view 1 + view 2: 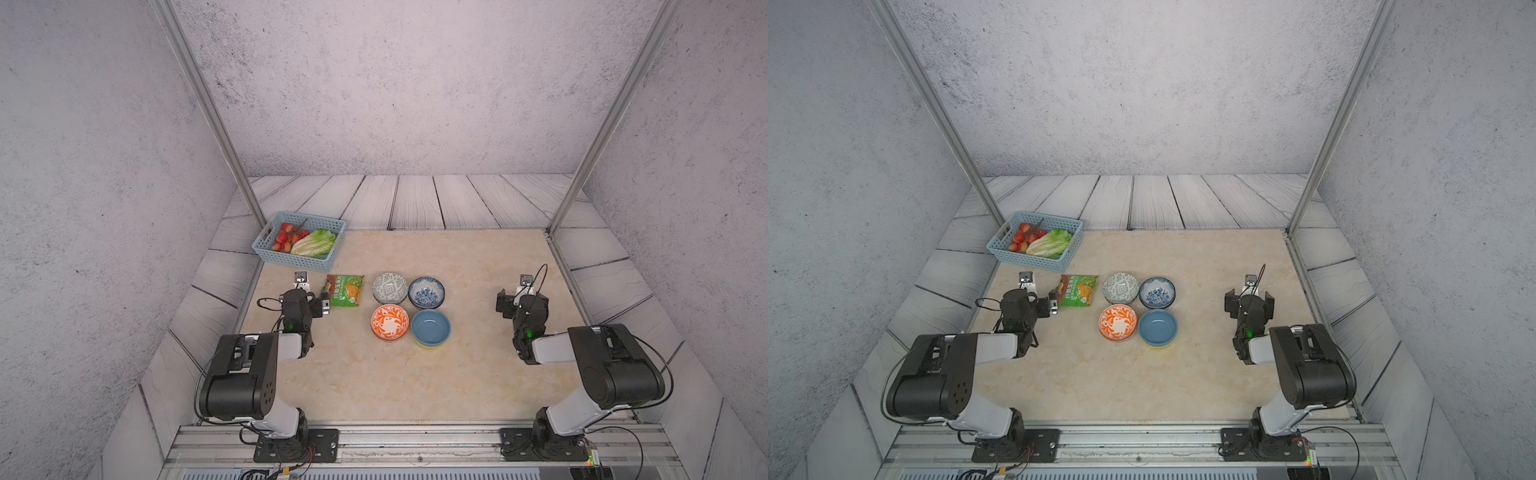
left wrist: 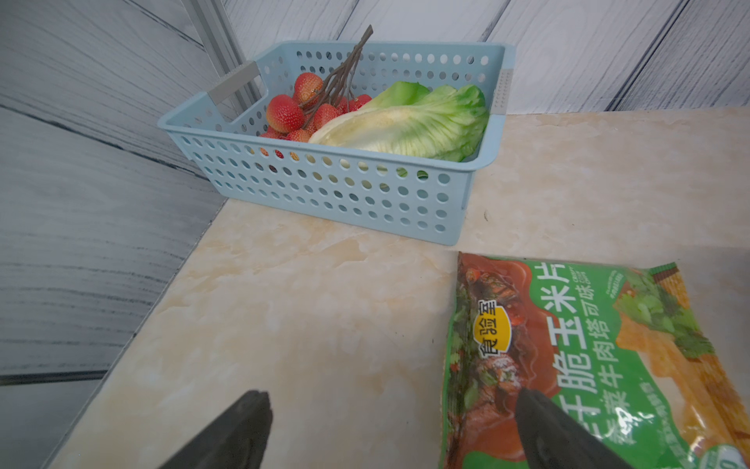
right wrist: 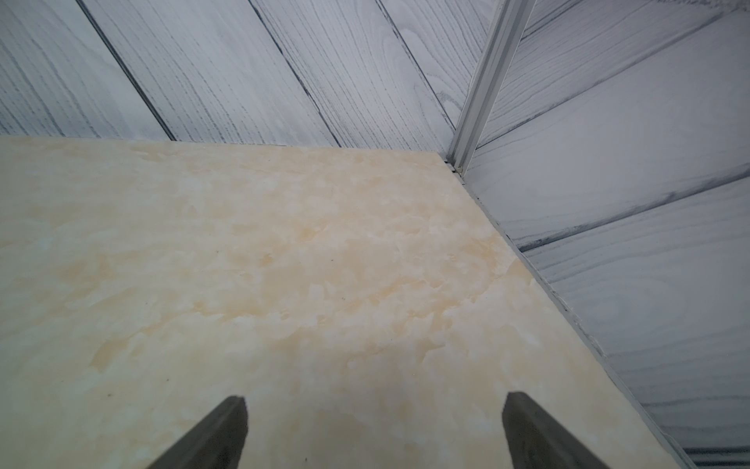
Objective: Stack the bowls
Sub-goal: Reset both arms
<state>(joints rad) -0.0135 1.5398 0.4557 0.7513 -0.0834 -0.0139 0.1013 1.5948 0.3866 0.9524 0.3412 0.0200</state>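
Bowls [image 1: 1148,322]: grey-green geometric [image 1: 390,287], blue-white floral [image 1: 426,292], orange-white patterned [image 1: 389,322], plain blue [image 1: 431,326] atop lime-green [image 1: 430,344]. Clustered on bench [image 1: 415,382], between arms. Left jaws spread wide above edge of green snack bag [image 1: 345,291] just beside cluster, nearer; right jaws spread wide, empty, well apart.

High stereo overviews; low, close wrist views

Light-blue perforated basket [image 1: 291,261], far left corner of beige marbled worktop [image 1: 457,374]; holds red fruit [image 1: 284,237] on a stem and lettuce [image 1: 314,243]. Green snack bag [image 1: 344,291], flat, near the basket.
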